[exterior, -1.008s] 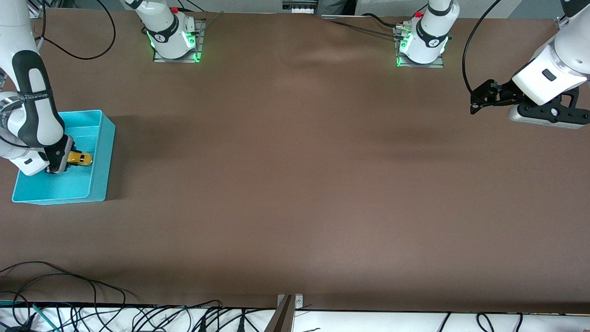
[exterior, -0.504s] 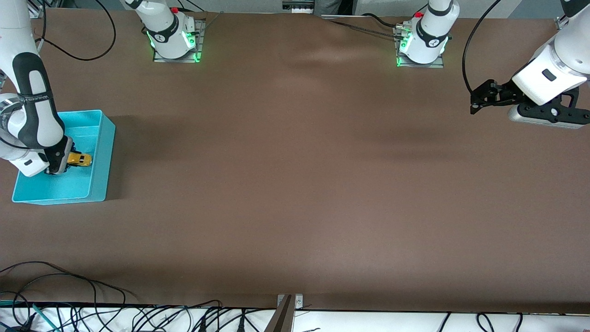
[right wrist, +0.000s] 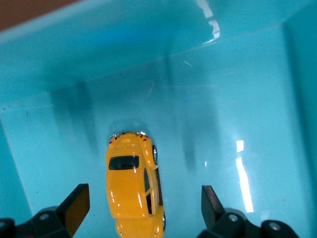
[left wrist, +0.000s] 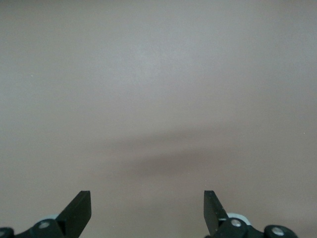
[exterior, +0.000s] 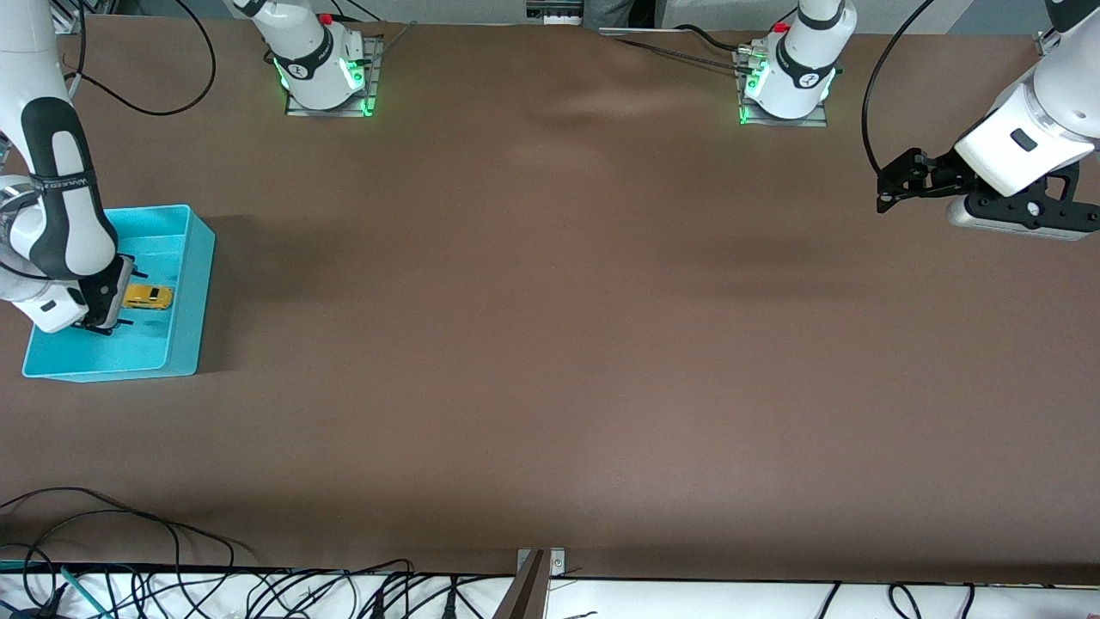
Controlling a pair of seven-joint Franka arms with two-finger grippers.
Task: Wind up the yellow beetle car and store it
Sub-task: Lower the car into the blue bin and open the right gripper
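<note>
Front view: the yellow beetle car point(exterior: 147, 297) is seen lying on the floor of the turquoise bin point(exterior: 191, 284) at the right arm's end of the brown table point(exterior: 550, 344); the right gripper point(exterior: 107, 325) is positioned over the bin just beside the car, fingers spread, nothing held. The left gripper point(exterior: 885, 191) is held waiting over bare table at the left arm's end. Left wrist view: the left gripper point(left wrist: 147, 210) is shown spread wide over plain table, nothing between the fingers. Right wrist view: the car point(right wrist: 134, 182) is seen on its wheels on the bin floor point(right wrist: 223, 124), between the wide-apart fingers point(right wrist: 78, 204) of the right gripper point(right wrist: 144, 210), untouched by either.
</note>
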